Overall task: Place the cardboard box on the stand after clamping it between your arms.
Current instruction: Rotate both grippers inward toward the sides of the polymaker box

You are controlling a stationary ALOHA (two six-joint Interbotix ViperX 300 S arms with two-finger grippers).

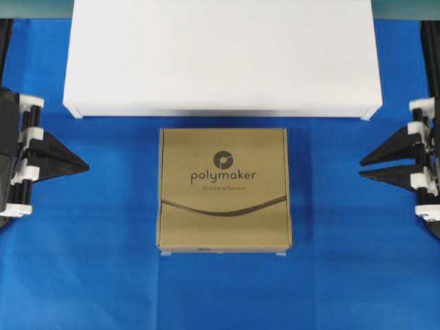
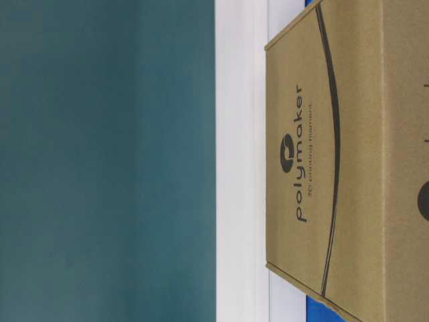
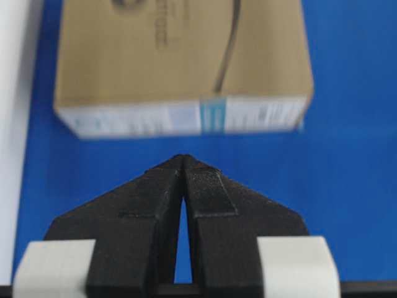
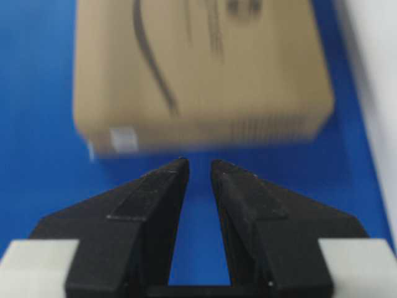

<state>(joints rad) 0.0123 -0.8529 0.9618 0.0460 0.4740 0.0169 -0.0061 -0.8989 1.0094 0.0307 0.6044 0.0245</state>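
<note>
Between the two grippers, on the blue cloth (image 1: 103, 275), lies the cardboard box (image 1: 224, 189). It is flat and brown, with the word "polymaker" and a dark curved line on its top.

Off to one side of the box waits the left gripper (image 1: 86, 166). Its black pointed fingers (image 3: 155, 205) are pressed together at the tips, with only a thin slit showing lower down, and it has nothing in its hold. From this gripper's own camera the box sits straight ahead of the tips, with blue cloth between them, so they are near but not touching. A white and blue label (image 3: 186, 118) runs along the side of the box that faces it.

On the other side waits the right gripper (image 1: 361, 169). Its fingers (image 4: 155, 205) stand a little apart at the tips, though that small gap is as closed as it gets, and it holds nothing too. The box lies straight ahead of it as well, apart from the tips.

Past the far edge of the box is the stand (image 1: 221, 62), a wide, low, white block. It sits just behind the box and spreads out wider than the box on both sides.
</note>
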